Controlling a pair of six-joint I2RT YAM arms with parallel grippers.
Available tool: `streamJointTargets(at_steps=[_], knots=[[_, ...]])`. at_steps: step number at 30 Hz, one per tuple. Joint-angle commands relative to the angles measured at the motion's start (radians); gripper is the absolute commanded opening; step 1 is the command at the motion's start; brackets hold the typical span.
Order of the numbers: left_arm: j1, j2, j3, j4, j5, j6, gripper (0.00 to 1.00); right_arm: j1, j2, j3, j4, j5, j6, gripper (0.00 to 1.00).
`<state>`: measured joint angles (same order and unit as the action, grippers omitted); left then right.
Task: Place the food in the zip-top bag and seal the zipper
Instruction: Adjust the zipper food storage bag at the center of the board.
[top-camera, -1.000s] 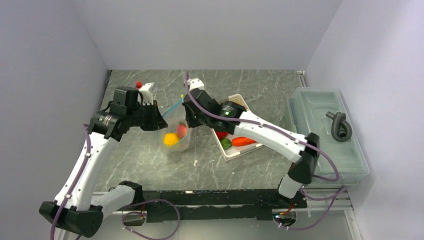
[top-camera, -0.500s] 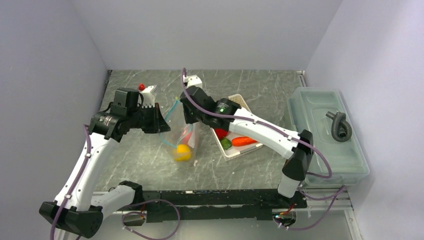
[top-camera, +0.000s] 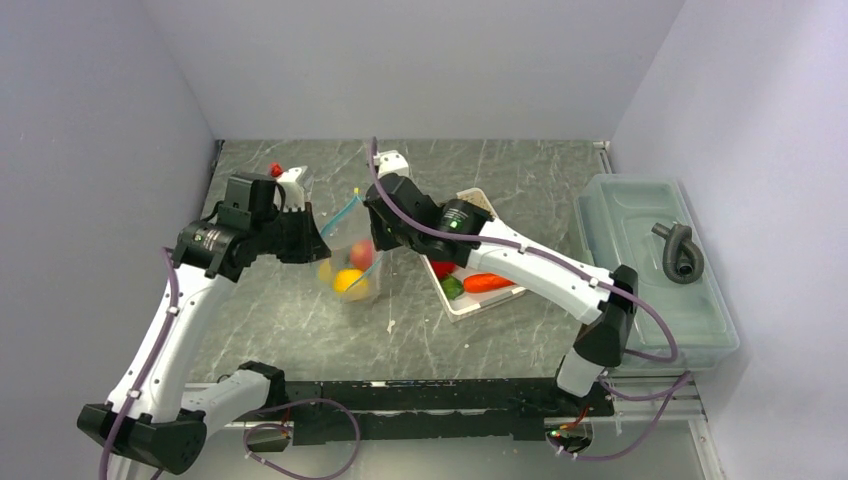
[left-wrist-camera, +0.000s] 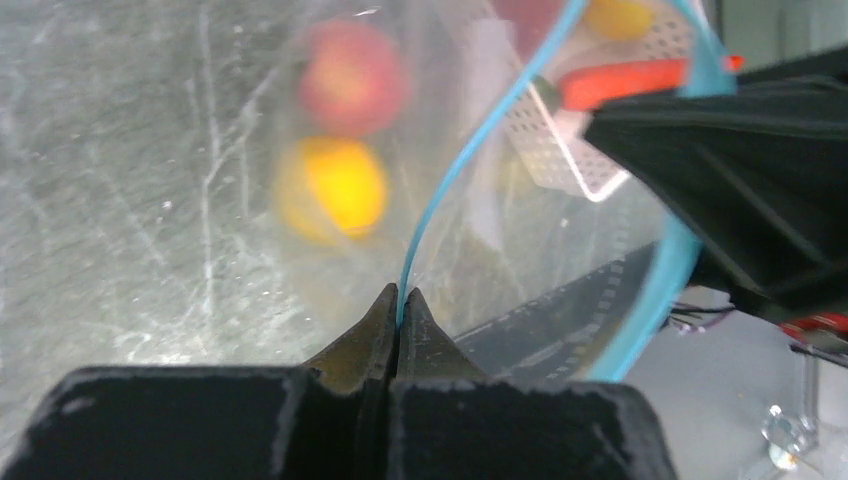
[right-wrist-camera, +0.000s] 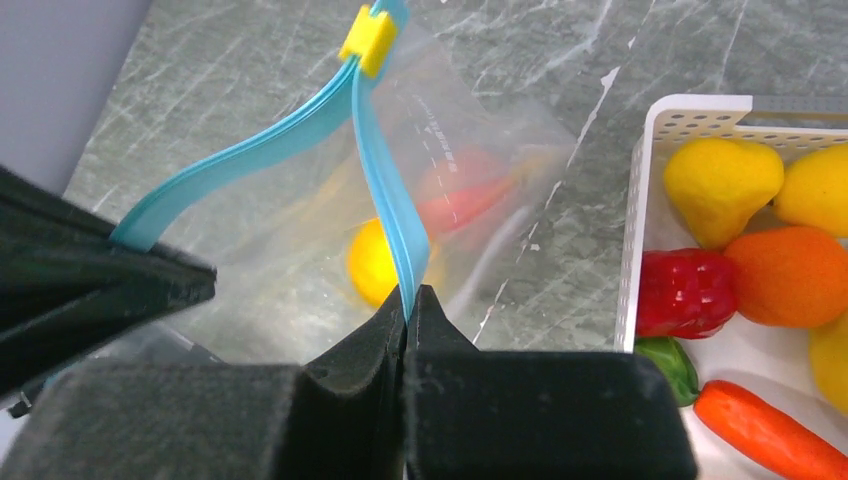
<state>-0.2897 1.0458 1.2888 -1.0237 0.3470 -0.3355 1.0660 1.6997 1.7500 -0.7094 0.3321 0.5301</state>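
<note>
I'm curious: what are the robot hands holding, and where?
Left gripper and right gripper each pinch the clear crinkly plastic bag by its teal-blue mouth strip.

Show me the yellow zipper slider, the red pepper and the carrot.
yellow zipper slider (right-wrist-camera: 368, 42), right wrist view, on the middle of the yellow clip.
red pepper (right-wrist-camera: 685, 293), right wrist view, on the middle of its glossy red side.
carrot (right-wrist-camera: 770, 440), right wrist view, on the middle of its orange body.

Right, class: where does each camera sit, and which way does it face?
Top external: above and behind, facing down; both arms show.
Left wrist: looks along the shut left gripper pinching the clear plastic bag's teal-blue zipper strip.
Right wrist: looks past the shut right gripper, same strip, white perforated basket beside.
Shared: both wrist views show the yellow toy fruit.
</note>
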Motion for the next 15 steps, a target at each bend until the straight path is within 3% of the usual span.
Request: streamJointTargets(at_steps=[1, 7, 15], knots=[[0.000, -0.042, 0.039, -0.012, -0.148, -0.003, 0.00, 0.006, -0.090, -0.028, 0.053, 0.024, -0.010, 0.00], [0.000, -0.058, 0.099, -0.008, -0.152, -0.009, 0.00, 0.007, -0.027, -0.050, 0.033, -0.050, 0.007, 0.00], [0.000, -0.052, -0.086, 0.058, -0.099, -0.037, 0.00, 0.030, -0.091, 0.134, -0.007, 0.020, -0.031, 0.00]])
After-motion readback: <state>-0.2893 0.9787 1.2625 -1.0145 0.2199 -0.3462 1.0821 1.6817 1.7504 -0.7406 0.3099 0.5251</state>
